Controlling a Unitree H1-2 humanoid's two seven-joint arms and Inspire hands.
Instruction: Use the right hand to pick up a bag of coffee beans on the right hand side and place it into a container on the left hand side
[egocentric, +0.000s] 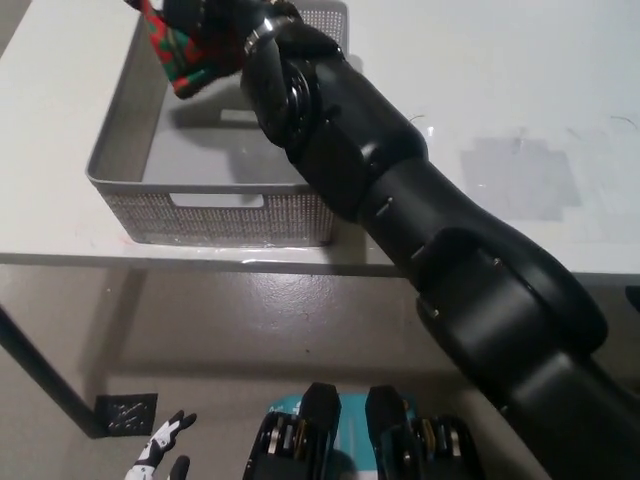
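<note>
Head view — progress: pickup looks done; the coffee bean bag (185, 52) is off the table and carried over the grey mesh basket (120, 150). Left to do, as I judge it: lower and let go, so the bag lands on the basket floor.
Head view — right hand: the black right hand (222, 22) sits near the top edge, above the basket's far half, its fingers clamped on the bag's upper part.
Head view — bag relative to hand: the red and green bag hangs just below and to the picture-left of the hand, touching it, tilted; its top corner runs out of the picture.
Head view — bag relative to container: over the basket's interior, not resting on the floor as far as I can tell; the basket appears empty.
Head view — right arm: reaches in from the bottom right across the basket's near right corner, hiding that wall.
Head view — left hand: the white left hand (160, 460) rests low at the bottom left, well apart from the table (520, 120), fingers spread and holding nothing.
</note>
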